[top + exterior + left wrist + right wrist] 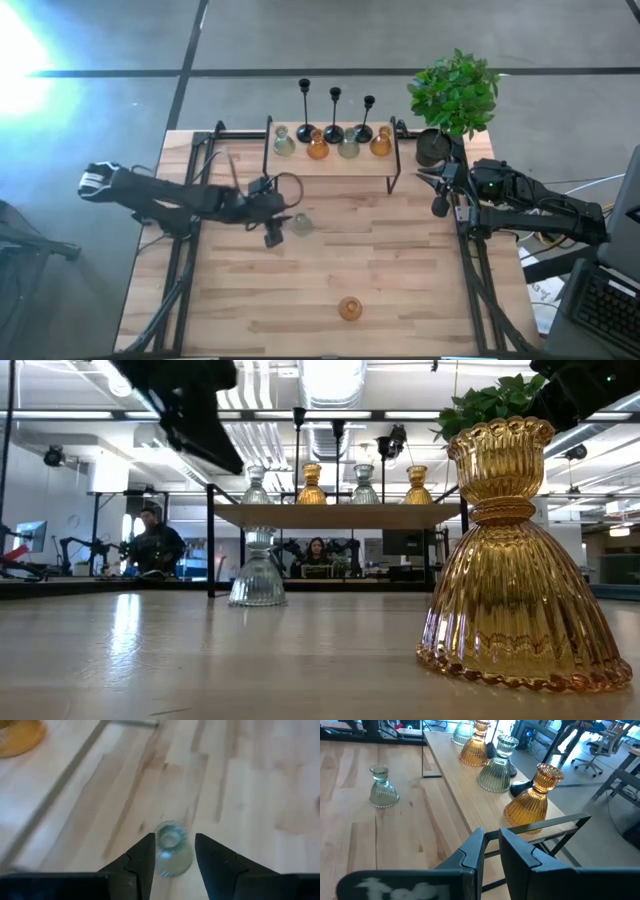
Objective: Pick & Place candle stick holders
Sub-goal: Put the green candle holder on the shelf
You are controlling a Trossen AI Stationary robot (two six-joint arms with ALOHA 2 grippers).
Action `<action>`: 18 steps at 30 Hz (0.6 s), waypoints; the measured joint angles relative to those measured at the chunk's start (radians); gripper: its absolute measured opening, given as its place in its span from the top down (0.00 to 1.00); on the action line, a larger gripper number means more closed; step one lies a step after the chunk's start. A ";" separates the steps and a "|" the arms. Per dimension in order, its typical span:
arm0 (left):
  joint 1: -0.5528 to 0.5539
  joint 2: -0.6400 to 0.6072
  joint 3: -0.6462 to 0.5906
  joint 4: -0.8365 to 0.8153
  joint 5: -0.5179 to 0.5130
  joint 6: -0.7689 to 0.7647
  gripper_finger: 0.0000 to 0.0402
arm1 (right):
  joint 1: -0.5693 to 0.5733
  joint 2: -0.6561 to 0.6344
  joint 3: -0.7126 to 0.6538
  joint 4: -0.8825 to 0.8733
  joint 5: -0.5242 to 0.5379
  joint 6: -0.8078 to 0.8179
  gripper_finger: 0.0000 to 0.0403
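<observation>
Hovering over the pale green glass holder [171,850], my left gripper [173,855] has its fingers partly open and still opening, nothing held. The holder stands upright on the wooden table [400,290], in front of the raised shelf [330,160] and well apart from the amber glass holder [349,308] near the front edge. I judge it rigid, ribbed glass: fairly light, slick, and breakable if knocked or squeezed hard. The narrow waist under the flared cup looks the best place to grip, since the skirt widens below. My right gripper [490,852] waits by the shelf's end, its fingers only a little apart and empty, near another amber holder [532,800] on the shelf. No brand, label or readable writing shows on the glass holders.
</observation>
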 joint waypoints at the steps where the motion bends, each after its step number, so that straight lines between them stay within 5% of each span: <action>1: -0.013 -0.018 -0.046 0.070 -0.002 0.004 0.65 | 0.000 0.000 0.000 -0.001 0.000 0.000 0.87; 18: -0.047 -0.018 -0.605 0.882 -0.020 0.121 0.64 | 0.000 0.000 0.000 -0.001 0.000 0.000 0.87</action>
